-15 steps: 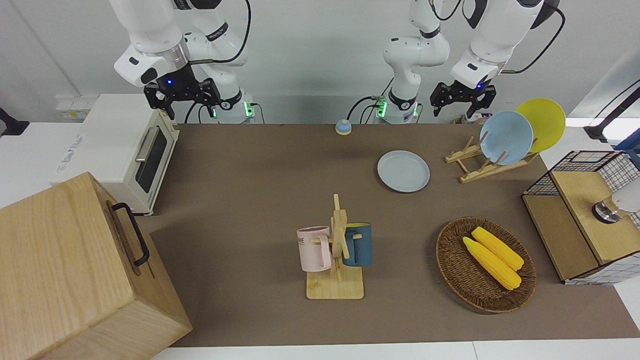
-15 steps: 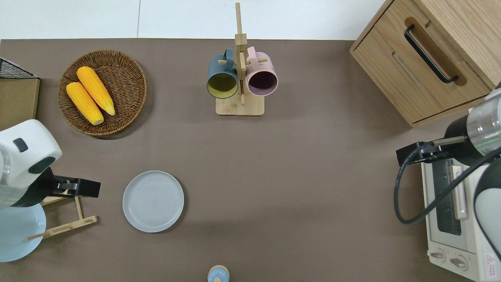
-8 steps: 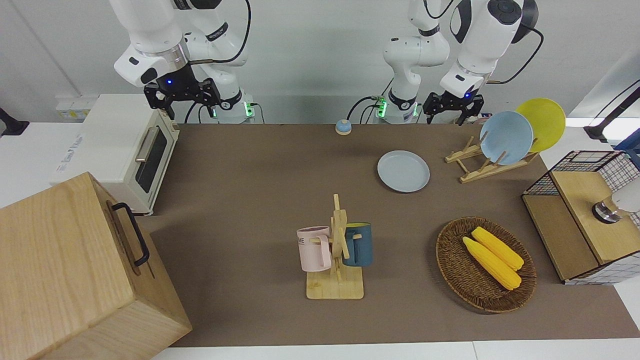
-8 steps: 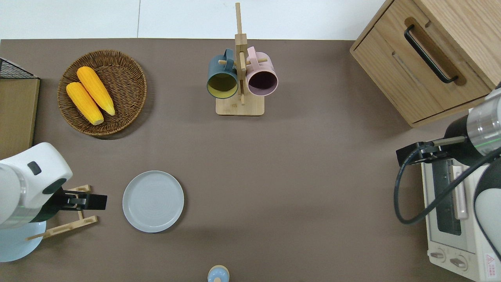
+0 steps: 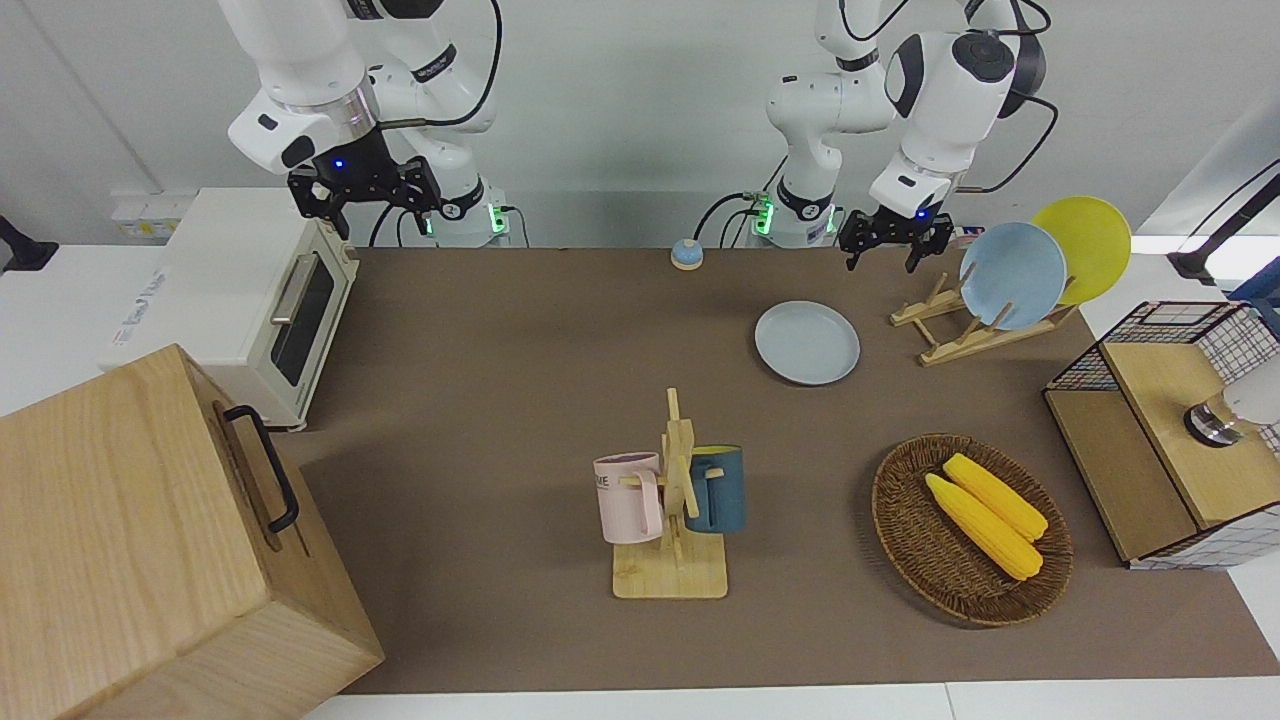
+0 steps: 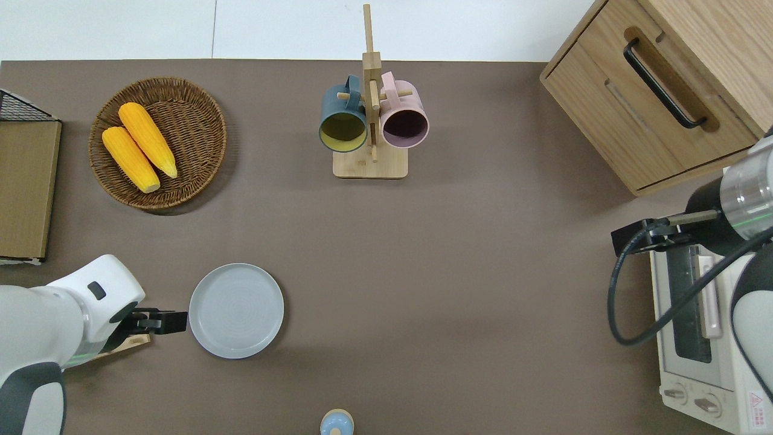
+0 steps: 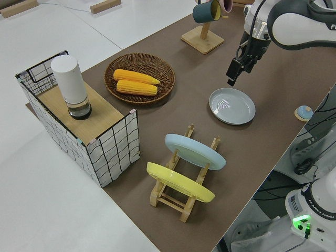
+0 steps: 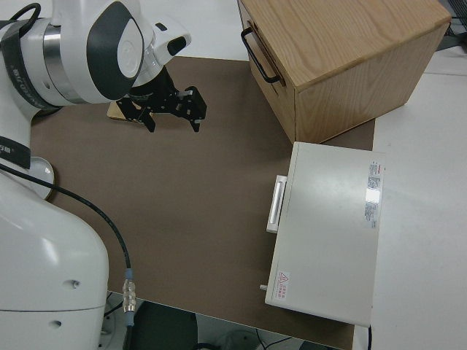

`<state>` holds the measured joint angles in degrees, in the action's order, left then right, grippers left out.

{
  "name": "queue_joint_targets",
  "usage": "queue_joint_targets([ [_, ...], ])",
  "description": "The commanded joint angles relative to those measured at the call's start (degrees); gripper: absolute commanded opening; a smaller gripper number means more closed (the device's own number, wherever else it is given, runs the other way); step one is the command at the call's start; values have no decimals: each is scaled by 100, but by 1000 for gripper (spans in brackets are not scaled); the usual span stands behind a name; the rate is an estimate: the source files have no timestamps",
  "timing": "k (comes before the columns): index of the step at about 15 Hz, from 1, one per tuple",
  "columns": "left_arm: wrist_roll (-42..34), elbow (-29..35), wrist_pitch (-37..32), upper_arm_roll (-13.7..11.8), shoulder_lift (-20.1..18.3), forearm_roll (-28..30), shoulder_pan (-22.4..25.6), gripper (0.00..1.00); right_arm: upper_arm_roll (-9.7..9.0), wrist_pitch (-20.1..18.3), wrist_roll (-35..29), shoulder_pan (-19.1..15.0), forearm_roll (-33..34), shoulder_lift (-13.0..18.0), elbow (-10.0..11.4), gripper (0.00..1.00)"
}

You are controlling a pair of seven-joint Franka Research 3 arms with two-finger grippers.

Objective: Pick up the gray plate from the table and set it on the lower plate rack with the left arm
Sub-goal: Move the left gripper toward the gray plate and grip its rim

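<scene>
At the table [image 6: 483, 272] edge nearest the robots, about midway along it, sits a small blue bell [image 6: 336, 422]. Toward the left arm's end of that edge stands the lower plate rack [image 7: 184, 194], its rails running roughly along the table's length, with a light blue plate [image 7: 195, 150] and a yellow plate [image 7: 180, 182] leaning in its slots; the slots at the end nearest the gray plate are bare. The gray plate [image 6: 236, 310] lies flat on the mat, rim up, just beside the rack toward the table's middle; being round, it shows no long axis. The left gripper [image 6: 158, 321] hangs in the air between rack and plate, its tip at the plate's rim toward the left arm's end, holding nothing; its fingers are spread wide apart. The right arm is parked, its gripper [image 5: 362, 190] with fingers spread apart and empty.

A white toaster oven [image 5: 255, 300] stands in the right arm's near corner, door closed. Farther out, a wire-sided basket [image 7: 79, 126] with a wooden top carries a white cylinder [image 7: 70, 85] at the left arm's end. A wicker basket [image 6: 199, 145] holds two corn cobs [image 6: 139, 147] lying side by side. By the far edge a wooden mug stand [image 6: 370, 121] hangs a dark blue mug [image 6: 342, 121] and a pink mug [image 6: 406, 121], and a wooden cabinet [image 6: 658, 90] fills the far corner at the right arm's end.
</scene>
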<state>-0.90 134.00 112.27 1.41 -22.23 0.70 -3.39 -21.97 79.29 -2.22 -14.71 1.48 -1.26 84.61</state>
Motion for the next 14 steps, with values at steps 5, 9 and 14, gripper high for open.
queue_joint_targets([
  [5, 99, 1312, 1568, -44, -167, -88, 181, 993, -124, -72, -68, -146, 37, 12, -50, 983],
  [9, 450, 1629, 2123, -44, 122, -88, 181, 993, -124, -72, -68, -146, 37, 12, -41, 983],
  [14, 450, 1665, 2492, -44, 640, -88, 181, 991, -124, -72, -68, -146, 37, 12, -50, 983],
])
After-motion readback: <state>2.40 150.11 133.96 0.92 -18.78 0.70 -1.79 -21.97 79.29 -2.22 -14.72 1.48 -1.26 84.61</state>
